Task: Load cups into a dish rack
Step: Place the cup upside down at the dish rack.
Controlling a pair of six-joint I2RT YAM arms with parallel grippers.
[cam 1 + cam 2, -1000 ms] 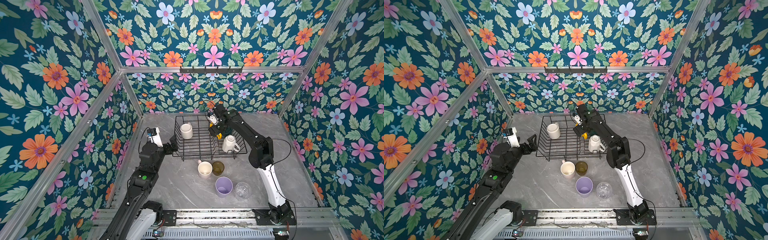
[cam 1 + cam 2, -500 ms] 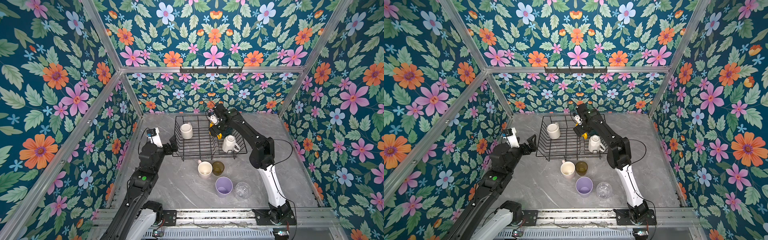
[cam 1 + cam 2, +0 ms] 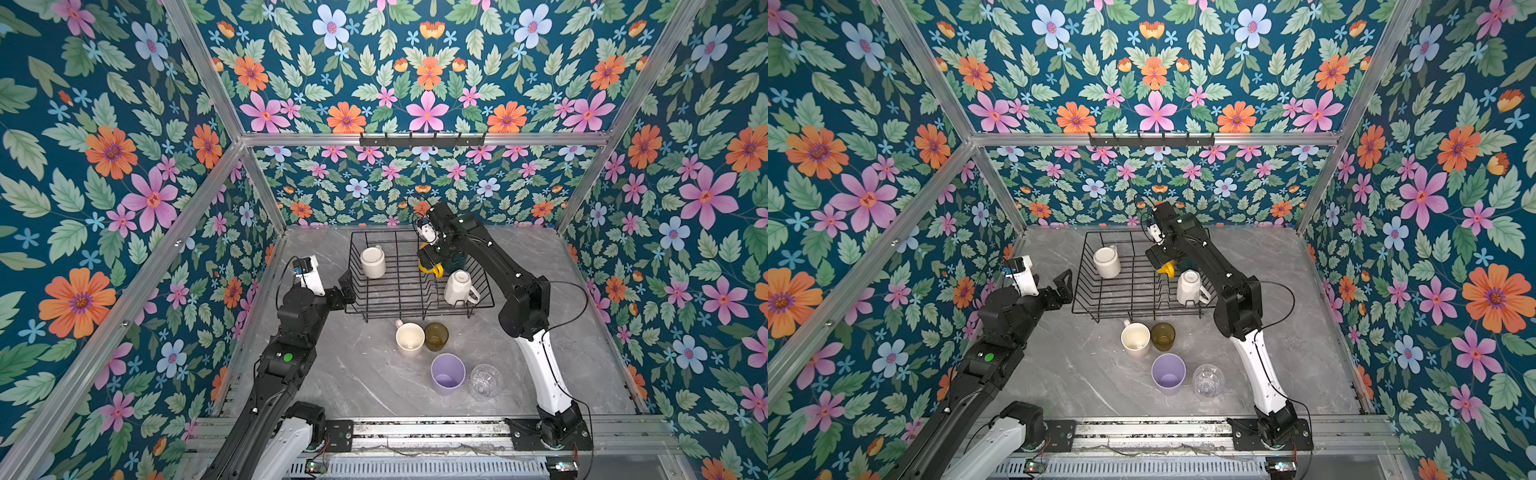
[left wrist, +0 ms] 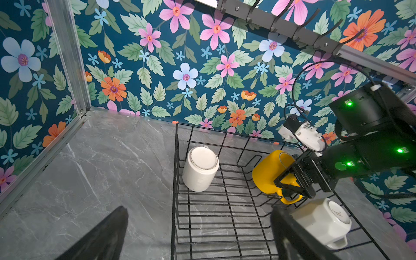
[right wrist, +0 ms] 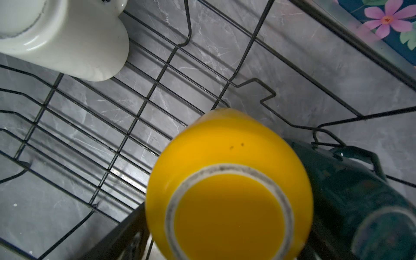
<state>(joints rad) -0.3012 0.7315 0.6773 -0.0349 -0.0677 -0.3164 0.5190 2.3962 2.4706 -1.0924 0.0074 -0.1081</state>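
Showing tiny print on upturned white mug (image 4: 320, 225) base, illegible.

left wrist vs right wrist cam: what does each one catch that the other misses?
Left wrist only: the faceted white mug, inverted inside the rack; the hook rail on the wall; and the open left end effector.
Right wrist only: the dark green mug, right beside the yellow one.
Both: the yellow mug, base tilted up; the smooth white mug, inverted; the dish rack; the marble table.
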